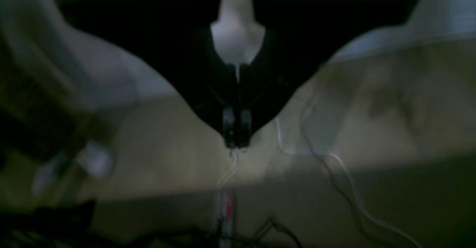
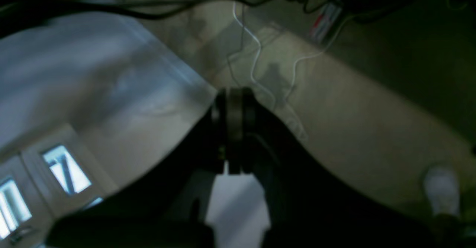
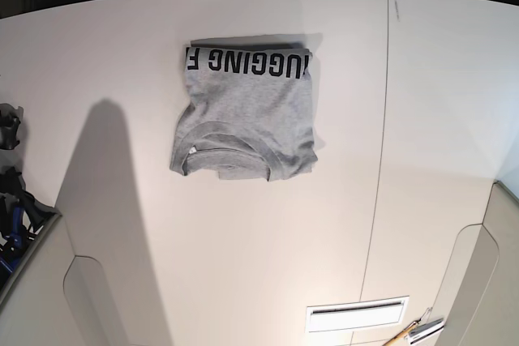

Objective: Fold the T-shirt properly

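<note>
- A white table (image 3: pixel 243 265) fills the overhead view; neither arm reaches over it.
- The T-shirt (image 3: pixel 243 123) lies on it as a compact folded rectangle, collar nearest the camera, black lettering along the far edge. It looks soft, light and floppy; a doubled edge or corner seems the best hold.
- The left gripper (image 1: pixel 236 144) is pinched closed on nothing, well apart from the shirt, facing the floor.
- The right gripper (image 2: pixel 233 92) is likewise closed, empty and away.

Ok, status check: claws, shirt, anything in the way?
Left claw shut, empty, off the table. Right claw shut, empty, also clear. T-shirt folded into a compact rectangle on the table, lettering strip along its far edge. Nothing obstructing it.
</note>
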